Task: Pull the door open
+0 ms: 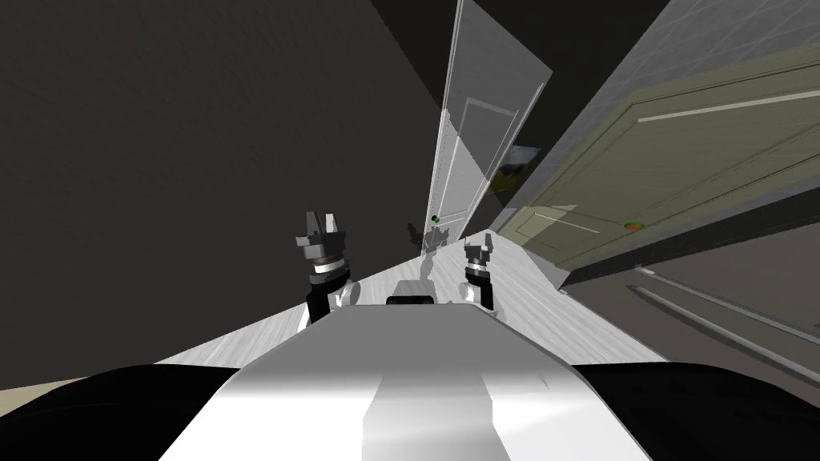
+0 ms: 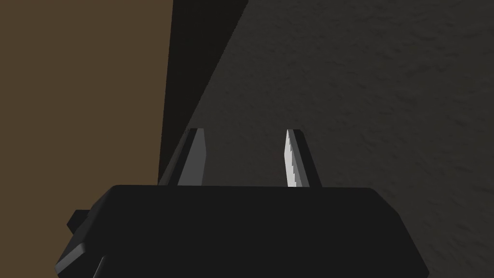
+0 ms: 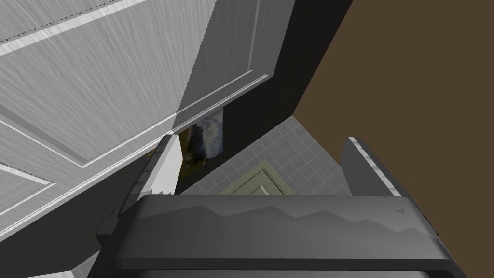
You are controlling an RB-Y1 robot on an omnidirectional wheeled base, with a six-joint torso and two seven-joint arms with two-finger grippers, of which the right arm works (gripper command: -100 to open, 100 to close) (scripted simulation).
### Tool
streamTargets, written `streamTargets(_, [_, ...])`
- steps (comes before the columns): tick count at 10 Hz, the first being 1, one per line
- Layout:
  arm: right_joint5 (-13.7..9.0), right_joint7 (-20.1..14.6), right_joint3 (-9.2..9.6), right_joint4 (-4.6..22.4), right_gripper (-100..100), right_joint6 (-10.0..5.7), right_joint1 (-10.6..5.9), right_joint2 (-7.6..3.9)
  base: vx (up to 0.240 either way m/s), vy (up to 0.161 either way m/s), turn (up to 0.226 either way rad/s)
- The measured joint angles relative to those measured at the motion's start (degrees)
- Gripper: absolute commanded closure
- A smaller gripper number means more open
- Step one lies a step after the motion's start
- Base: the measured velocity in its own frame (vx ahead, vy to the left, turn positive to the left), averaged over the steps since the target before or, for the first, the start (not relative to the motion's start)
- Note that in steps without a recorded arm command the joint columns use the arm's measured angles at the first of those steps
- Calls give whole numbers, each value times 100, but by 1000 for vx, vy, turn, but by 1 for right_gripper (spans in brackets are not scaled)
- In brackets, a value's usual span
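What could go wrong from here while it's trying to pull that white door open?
The right tool is open and its finger sits near the white door panel, so it may scrape. The handle lies ahead of it, so a pull now would likely catch nothing.

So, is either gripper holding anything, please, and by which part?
Nothing is held: the left gripper and the right gripper are both open and empty.
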Motion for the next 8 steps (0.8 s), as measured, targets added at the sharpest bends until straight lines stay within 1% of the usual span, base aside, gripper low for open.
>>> streamTargets(3, [-119,-285,-48,379,-100,-90,-125,-13,50,-114,202])
streamTargets(6, [-261,-595,-132,756,-100,-146,-276,-59,45,-122,201])
streamTargets(8, [-350,-798,-172,989,-100,-180,-357,-60,21,-131,245])
